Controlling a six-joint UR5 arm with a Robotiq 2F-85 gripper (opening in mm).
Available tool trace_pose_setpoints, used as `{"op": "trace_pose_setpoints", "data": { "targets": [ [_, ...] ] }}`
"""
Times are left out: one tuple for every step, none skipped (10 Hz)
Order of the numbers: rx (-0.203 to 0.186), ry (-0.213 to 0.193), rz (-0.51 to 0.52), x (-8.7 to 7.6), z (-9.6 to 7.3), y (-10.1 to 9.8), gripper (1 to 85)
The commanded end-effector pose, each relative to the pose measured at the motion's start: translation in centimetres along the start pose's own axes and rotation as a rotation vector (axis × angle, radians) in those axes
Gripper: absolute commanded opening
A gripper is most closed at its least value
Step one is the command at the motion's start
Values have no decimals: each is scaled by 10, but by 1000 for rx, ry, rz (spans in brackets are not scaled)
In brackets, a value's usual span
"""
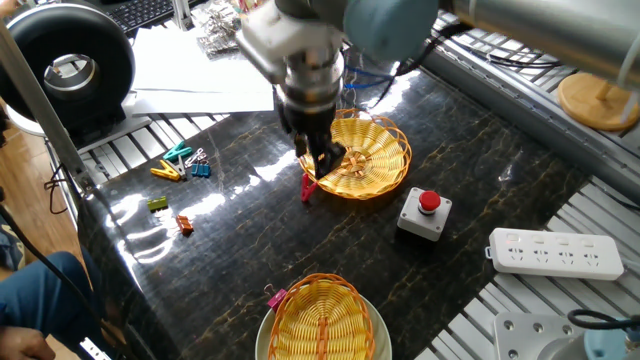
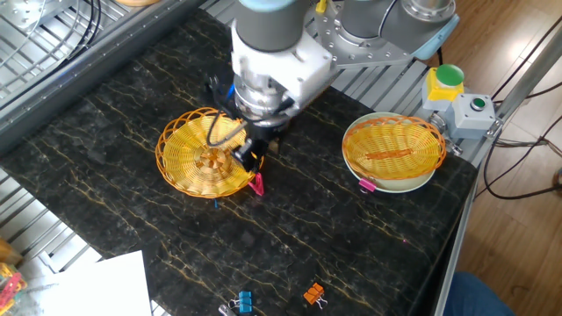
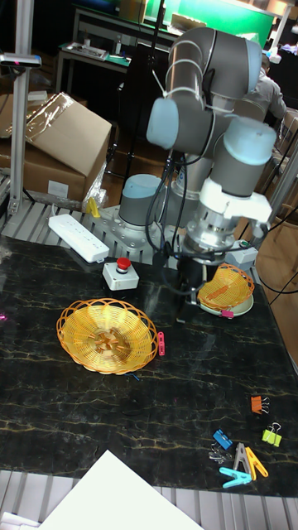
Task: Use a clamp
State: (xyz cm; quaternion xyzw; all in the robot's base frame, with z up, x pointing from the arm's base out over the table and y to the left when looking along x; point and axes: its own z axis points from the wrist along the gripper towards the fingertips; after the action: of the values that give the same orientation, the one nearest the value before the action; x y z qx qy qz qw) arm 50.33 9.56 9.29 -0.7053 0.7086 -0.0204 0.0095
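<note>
Red clamp point(image 1: 307, 187) clipped on near rim of wicker basket point(image 1: 357, 157), standing off its edge onto black table point(image 1: 250, 260) | gripper point(image 1: 327, 161) just above it, jaw state cannot be told | progress: clamp not yet grasped, squeeze and use remain, by appearance

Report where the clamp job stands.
Done: nothing clearly. The red clamp sits at the near rim of the round wicker basket; whether it grips the rim cannot be told. In hand: the gripper hangs low over that rim, just beside the clamp, with nothing visibly between its fingers. Left: take hold of the clamp and squeeze it.
</note>
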Motion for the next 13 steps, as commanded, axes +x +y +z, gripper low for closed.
{"op": "trace_pose_setpoints", "data": {
  "targets": [
    [35, -1, -73, -3, 13, -6, 513],
    [43, -1, -84, -3, 17, -8, 510],
    [51, -2, -88, -3, 20, -11, 510],
    [51, -2, -90, -2, 22, -12, 510],
    [52, -2, -91, -2, 23, -13, 510],
    [51, -2, -91, -1, 25, -13, 510],
    [51, 0, -93, 0, 28, -14, 510],
    [55, 2, -98, 2, 31, -15, 510],
    [60, -1, -99, 4, 34, -16, 510],
    [60, -1, -100, 5, 36, -16, 510],
    [61, -1, -100, 6, 38, -16, 510],
    [66, 1, -102, 7, 39, -16, 510],
    [69, 4, -104, 9, 41, -17, 510]
  ]
}}
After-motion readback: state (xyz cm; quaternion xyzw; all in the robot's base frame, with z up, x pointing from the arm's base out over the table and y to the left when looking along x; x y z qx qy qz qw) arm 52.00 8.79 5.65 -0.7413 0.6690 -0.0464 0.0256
